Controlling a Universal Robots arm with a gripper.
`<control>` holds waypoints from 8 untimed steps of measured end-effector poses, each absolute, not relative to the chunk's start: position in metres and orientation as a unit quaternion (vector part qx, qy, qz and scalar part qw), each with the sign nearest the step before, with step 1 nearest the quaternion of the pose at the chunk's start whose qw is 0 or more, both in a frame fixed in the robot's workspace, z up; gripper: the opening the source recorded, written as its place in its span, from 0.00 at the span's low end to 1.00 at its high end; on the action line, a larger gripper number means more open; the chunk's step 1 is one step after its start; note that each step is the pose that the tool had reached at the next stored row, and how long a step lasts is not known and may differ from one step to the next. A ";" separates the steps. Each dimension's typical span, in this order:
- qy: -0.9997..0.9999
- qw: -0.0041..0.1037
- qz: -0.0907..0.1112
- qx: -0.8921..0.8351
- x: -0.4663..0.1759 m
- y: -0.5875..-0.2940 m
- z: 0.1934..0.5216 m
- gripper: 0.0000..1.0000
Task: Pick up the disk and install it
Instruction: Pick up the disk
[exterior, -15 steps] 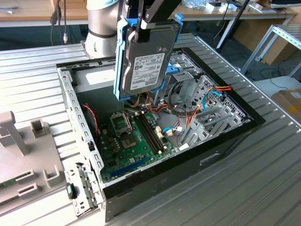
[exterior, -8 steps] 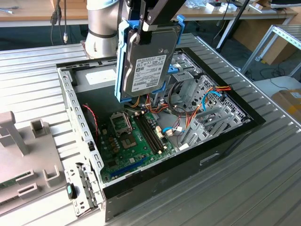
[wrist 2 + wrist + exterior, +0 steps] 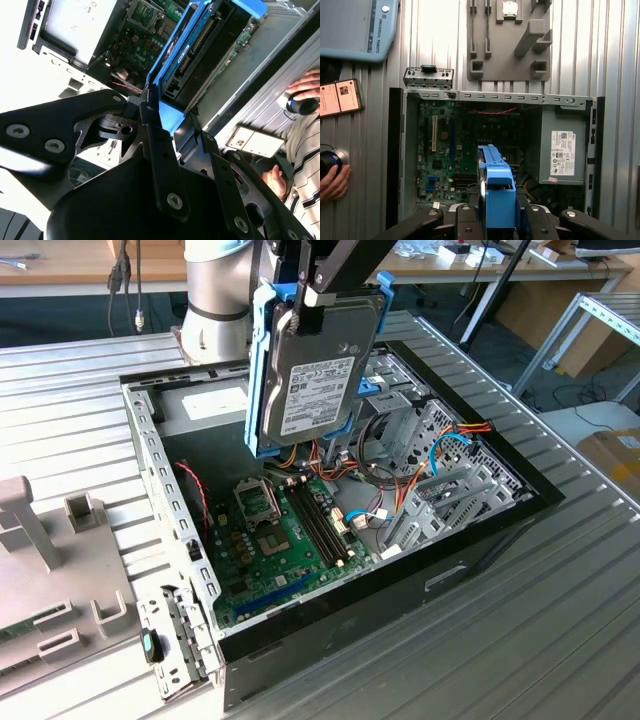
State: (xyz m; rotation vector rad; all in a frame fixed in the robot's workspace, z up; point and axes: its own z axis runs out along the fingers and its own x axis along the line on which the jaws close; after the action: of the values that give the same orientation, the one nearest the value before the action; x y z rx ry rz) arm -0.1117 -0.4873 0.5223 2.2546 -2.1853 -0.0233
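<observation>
The disk (image 3: 318,370), a grey metal drive with a white label in a light-blue carrier, hangs on edge above the open computer case (image 3: 150,470), over the motherboard (image 3: 285,535). My gripper (image 3: 312,302) is shut on the disk's upper end from above. In the second wrist view the black fingers (image 3: 152,125) clamp the blue carrier, and the disk (image 3: 187,47) runs away from them toward the case. In the first wrist view the disk's blue handle (image 3: 497,192) sits between the fingers of the gripper (image 3: 497,216), above the motherboard (image 3: 445,150).
A silver drive cage with coloured cables (image 3: 440,445) fills the case's side at the exterior view's right. The power supply (image 3: 565,152) lies in one corner. A grey fixture block (image 3: 50,570) stands outside the case. A person's hand (image 3: 332,182) and a teach pendant (image 3: 355,25) are beside the case.
</observation>
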 end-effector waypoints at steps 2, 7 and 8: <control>-0.696 0.001 -0.007 0.718 -0.105 -0.487 0.522 0.36; -0.696 0.001 -0.007 0.718 -0.092 -0.487 0.522 0.36; -0.696 0.001 -0.007 0.718 -0.092 -0.487 0.522 0.36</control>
State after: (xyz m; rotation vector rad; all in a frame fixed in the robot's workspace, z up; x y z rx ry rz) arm -0.0915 -0.4874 0.5221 2.2546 -2.1854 -0.0234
